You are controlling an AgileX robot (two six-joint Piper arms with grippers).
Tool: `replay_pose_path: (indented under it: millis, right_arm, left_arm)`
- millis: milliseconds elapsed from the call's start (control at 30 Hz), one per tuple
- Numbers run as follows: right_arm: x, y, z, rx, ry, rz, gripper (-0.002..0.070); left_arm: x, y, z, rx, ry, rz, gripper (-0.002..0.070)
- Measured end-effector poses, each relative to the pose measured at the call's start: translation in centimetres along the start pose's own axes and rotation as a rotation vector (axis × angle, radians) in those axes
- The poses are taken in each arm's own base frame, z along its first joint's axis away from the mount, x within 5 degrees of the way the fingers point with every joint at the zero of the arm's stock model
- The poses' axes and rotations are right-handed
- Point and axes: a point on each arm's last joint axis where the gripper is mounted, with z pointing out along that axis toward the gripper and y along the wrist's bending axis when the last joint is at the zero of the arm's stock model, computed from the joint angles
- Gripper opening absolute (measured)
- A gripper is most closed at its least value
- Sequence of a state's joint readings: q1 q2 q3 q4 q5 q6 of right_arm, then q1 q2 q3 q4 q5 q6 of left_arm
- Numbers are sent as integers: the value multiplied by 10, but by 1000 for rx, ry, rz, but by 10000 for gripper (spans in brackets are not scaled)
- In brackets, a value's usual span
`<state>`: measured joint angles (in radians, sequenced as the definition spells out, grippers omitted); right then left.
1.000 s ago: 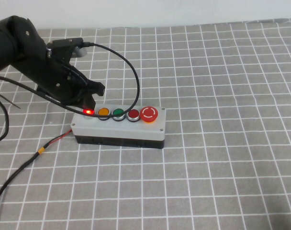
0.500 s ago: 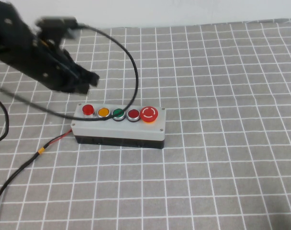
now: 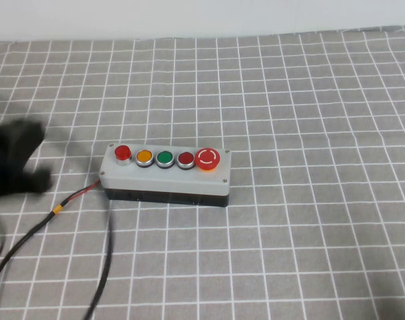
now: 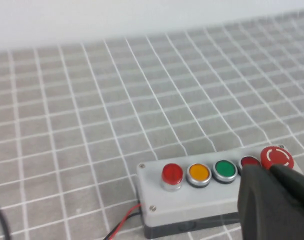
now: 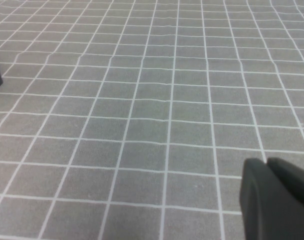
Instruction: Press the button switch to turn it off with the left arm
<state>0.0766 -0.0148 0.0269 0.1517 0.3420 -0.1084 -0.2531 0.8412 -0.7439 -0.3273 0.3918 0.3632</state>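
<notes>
Both pincers are closed: left gripper [image 3: 16,163] blurs at frame left, right gripper [image 5: 277,200] parked, switch [image 3: 122,153] unlit; a re-press would relight it.

A grey cloth with a white grid [image 3: 309,100] covers the table. On it sits the grey-topped button box [image 3: 165,177]. A red-and-black wire [image 3: 52,213] trails from the box's end over the cloth.

button switch [image 3: 122,153] – leftmost on box [image 3: 164,180] | left claw [image 3: 16,167] – left, closed | right claw [image 5: 277,200] – over mat [image 5: 142,100]
</notes>
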Motion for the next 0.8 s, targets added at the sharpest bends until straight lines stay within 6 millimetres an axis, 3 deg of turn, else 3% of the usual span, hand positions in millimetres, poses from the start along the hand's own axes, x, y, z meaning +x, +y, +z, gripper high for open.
replay_pose_path:
  millis: [133,300,800]
  right_arm:
    - [0,0,0,0,0,0,-17]
    - [0,0,0,0,0,0,-17]
    - [0,0,0,0,0,0,-17]
  left_arm:
    - [35,-4,-37,-34,-135,3,-3]
    - [65,-9,-68,-52,-268,7,-3]
    - [77,-13,-76,-28,-235,19,-3]
